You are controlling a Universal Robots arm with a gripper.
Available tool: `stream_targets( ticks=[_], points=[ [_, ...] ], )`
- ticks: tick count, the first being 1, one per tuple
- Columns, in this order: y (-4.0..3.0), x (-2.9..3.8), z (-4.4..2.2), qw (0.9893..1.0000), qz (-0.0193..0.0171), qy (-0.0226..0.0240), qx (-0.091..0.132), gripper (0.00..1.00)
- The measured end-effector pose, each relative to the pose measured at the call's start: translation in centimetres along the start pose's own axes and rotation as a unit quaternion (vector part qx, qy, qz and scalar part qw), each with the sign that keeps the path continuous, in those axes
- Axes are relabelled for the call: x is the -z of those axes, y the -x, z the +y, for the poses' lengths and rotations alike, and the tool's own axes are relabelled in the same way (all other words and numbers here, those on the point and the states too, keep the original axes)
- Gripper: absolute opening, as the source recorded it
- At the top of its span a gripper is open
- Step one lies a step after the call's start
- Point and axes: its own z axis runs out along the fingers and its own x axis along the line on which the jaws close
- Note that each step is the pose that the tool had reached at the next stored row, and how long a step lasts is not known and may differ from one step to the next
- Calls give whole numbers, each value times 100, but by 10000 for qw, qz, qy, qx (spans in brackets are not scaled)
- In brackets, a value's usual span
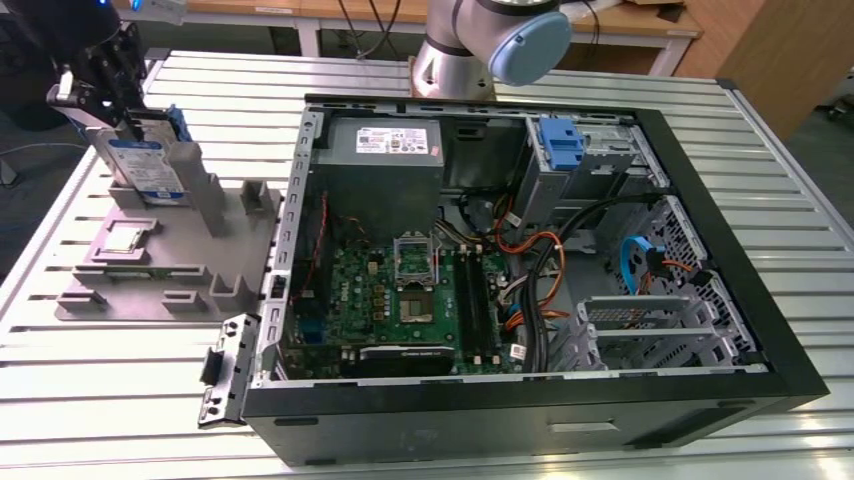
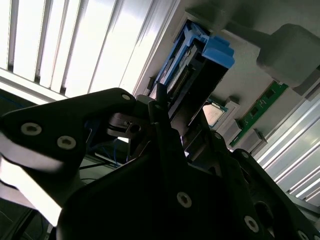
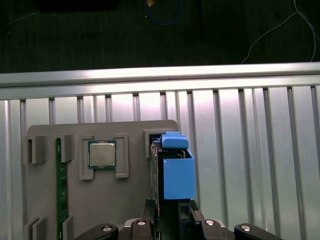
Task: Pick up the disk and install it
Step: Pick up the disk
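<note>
No print legible, blue-and-white label on the disk [image 1: 142, 166], white sticker on the power supply [image 1: 380, 172], both unreadable

A ribbed silver metal bench [image 1: 107, 390] carries an open black computer case [image 1: 561, 410] lying on its side. Just beside it, toward the exterior view's left, sits a grey moulded holder plate [image 1: 200, 265]. The robot arm's base [image 1: 451, 70] stands at the bench's far edge.
</note>
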Motion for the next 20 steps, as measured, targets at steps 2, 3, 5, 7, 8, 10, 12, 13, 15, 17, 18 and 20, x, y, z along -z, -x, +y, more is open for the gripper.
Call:
stream_targets(
  ticks=[2, 3, 5, 7, 8, 10, 12, 13, 15, 17, 18, 20],
  points=[
    [0, 0, 0, 10000, 1, 2, 11, 36],
    [0, -1, 0, 10000, 1, 3, 24, 36],
    [0, -1, 0, 10000, 2, 4, 36, 36],
    [0, -1, 0, 10000, 2, 4, 38, 36],
    [0, -1, 0, 10000, 2, 4, 38, 36],
    [0, -2, 0, 10000, 2, 4, 39, 36],
    [0, -2, 0, 10000, 2, 4, 39, 36],
    [-1, -2, 0, 10000, 2, 4, 40, 36],
    [-1, -2, 0, 10000, 1, 4, 41, 35],
    [0, -1, 0, 10000, 2, 4, 41, 35],
    [0, -2, 0, 10000, 2, 4, 42, 35],
    [-1, -1, 0, 10000, 2, 4, 42, 35]
  ],
)
